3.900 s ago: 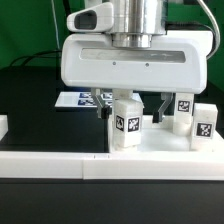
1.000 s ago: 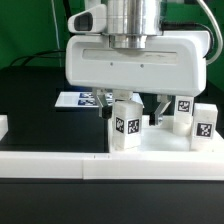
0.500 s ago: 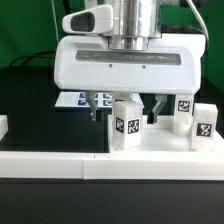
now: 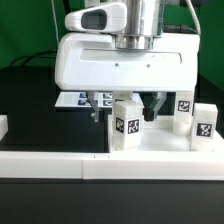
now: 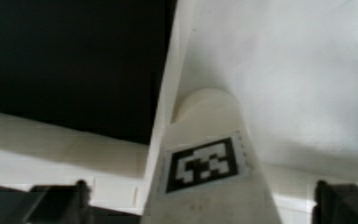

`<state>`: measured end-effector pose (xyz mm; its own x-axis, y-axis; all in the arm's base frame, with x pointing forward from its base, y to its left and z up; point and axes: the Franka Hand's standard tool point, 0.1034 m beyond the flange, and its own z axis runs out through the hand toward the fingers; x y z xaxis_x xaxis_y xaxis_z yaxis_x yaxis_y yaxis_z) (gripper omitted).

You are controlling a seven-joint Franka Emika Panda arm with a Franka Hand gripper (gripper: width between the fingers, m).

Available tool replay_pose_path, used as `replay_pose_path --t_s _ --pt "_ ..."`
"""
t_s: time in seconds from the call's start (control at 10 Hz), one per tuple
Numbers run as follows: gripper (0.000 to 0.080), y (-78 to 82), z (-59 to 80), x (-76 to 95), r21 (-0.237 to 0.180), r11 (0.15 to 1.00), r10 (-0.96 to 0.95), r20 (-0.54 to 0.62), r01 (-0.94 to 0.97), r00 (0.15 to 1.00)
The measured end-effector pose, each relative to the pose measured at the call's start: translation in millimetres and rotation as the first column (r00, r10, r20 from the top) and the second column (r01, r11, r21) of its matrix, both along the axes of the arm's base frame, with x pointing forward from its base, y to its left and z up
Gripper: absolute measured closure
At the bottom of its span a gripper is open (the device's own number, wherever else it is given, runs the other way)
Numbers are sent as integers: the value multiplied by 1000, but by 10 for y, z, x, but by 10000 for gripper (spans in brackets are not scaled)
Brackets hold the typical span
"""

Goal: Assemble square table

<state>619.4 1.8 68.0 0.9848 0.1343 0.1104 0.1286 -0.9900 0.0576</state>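
Observation:
A white block leg (image 4: 125,128) with a black-and-white tag stands upright at the near corner of the white square tabletop (image 4: 160,150), on the exterior view's left. My gripper (image 4: 125,110) hangs right over it, open, with one dark finger on each side of the leg. In the wrist view the leg (image 5: 202,150) rises between the fingertips (image 5: 59,200), and a narrow gap shows on both sides of it; my gripper (image 5: 202,205) is centred on the leg. Two more tagged legs (image 4: 183,110) (image 4: 205,125) stand on the tabletop at the exterior view's right.
A long low white border wall (image 4: 60,166) runs along the front of the table. The marker board (image 4: 72,99) lies flat behind the gripper on the black table surface. A small white block (image 4: 3,126) sits at the far left edge.
The gripper's body has shifted a little toward the exterior view's left. Its fingers stay on either side of the same leg, which has moved only slightly.

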Motion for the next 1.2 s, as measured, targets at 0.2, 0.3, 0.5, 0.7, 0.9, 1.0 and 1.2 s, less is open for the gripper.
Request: replay_pose_path --t_s 0.2,0.3,0.5,0.7,0.9,1.0,1.2 --pt "435 -5 0 0 0 1000 -9 0 9 1000" --pt "509 0 -3 -2 15 993 -118 4 118 993" --pt "509 -1 -7 -4 31 969 -246 6 246 969" --pt "509 29 -19 19 56 880 -472 2 471 882" --pt "509 25 -25 23 85 736 -674 -6 672 739" --pt "509 30 -28 14 99 614 -786 -20 783 618" --pt "509 11 -25 18 125 451 -886 -53 884 460"
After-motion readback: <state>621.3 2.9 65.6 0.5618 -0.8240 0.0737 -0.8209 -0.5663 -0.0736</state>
